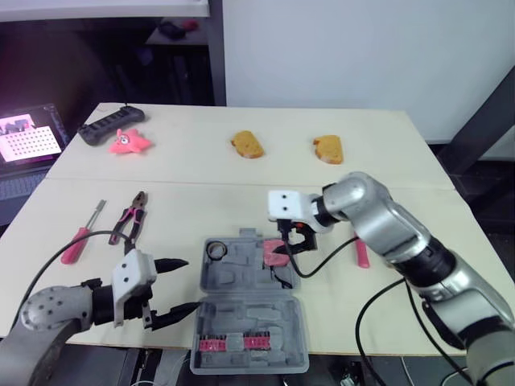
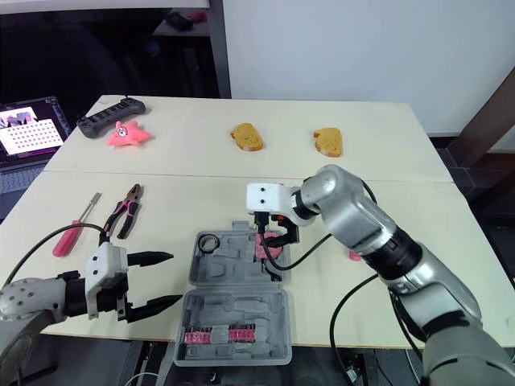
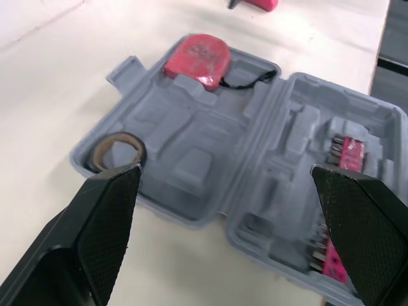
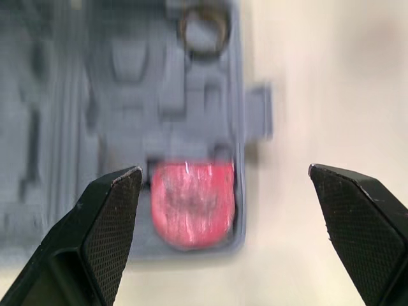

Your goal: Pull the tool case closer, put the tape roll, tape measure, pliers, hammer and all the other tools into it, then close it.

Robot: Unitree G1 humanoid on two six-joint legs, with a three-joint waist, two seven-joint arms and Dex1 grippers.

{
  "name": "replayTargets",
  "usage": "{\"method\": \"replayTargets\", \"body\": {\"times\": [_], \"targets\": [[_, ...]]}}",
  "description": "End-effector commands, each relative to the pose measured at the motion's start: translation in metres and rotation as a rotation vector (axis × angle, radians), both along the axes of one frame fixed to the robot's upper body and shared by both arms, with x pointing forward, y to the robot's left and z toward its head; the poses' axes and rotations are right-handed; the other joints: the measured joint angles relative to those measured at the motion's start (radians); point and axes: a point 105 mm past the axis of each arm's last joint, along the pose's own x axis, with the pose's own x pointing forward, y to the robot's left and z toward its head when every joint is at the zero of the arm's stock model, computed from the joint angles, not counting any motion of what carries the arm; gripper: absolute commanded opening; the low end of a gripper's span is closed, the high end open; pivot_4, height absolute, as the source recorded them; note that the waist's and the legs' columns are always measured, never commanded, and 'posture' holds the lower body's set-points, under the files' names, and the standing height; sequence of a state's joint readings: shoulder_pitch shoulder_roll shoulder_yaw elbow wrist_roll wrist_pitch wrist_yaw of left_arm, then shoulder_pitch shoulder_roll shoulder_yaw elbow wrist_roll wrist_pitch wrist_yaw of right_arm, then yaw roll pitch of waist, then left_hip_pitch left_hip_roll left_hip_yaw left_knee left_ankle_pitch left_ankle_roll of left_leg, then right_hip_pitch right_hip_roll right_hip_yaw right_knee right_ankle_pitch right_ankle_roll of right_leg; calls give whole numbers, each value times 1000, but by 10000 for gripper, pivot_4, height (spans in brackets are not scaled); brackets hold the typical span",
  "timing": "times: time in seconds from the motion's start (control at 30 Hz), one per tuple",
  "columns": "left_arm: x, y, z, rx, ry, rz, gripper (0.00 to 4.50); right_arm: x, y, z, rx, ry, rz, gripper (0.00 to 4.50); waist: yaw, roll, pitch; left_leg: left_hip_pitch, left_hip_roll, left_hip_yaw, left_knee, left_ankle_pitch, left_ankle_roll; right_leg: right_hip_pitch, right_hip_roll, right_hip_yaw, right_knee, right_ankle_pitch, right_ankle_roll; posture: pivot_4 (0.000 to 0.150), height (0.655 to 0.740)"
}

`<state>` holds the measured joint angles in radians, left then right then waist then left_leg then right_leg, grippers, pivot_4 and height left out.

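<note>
Left tool point(image 1: 191, 283) gapes beside tool case point(image 1: 241, 277) left edge.

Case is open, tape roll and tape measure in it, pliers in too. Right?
Wrong on the pliers: the left eye view shows them on the table, left of the case, beside the screwdriver. The case is open, with tape roll and tape measure in it.
</note>
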<state>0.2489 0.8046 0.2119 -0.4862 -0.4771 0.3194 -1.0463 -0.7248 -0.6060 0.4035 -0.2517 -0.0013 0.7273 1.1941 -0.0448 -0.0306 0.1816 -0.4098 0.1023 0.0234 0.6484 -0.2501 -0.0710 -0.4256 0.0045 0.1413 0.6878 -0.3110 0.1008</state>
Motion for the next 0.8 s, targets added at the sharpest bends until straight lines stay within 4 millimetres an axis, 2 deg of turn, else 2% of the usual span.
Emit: {"method": "replayTargets", "body": {"times": [0.03,0.13,0.23,0.37,0.67,0.8], "targets": [[1,-3,10,-20,-23,-44,45000,-10,-4,10,129,-30,18,42027,0,0,0,0,0,0,0,0,0,0,0,0,0,0,0,1500,7150],[6,-2,13,-15,-28,-55,45000,-18,-11,-3,172,54,-11,31625,-1,0,0,0,0,0,0,0,0,0,0,0,0,0,0,1500,7150],[9,-1,17,-17,-34,-65,45000,-15,-16,-13,167,42,-36,16890,-3,0,0,0,0,0,0,0,0,0,0,0,0,0,0,1500,7150],[14,-2,24,-29,-50,-78,45000,0,-22,-29,213,25,-100,16890,-2,0,0,0,0,0,0,0,0,0,0,0,0,0,0,1500,7150],[11,-1,25,-19,-50,-86,45000,4,-20,-65,214,80,-118,16890,-1,0,0,0,0,0,1,0,0,1,0,0,0,0,0,1500,7150],[8,0,25,-10,-47,-82,45000,5,-37,-116,191,209,-214,16890,-1,0,0,0,0,0,1,0,0,1,0,0,0,0,0,1500,7150]]}}
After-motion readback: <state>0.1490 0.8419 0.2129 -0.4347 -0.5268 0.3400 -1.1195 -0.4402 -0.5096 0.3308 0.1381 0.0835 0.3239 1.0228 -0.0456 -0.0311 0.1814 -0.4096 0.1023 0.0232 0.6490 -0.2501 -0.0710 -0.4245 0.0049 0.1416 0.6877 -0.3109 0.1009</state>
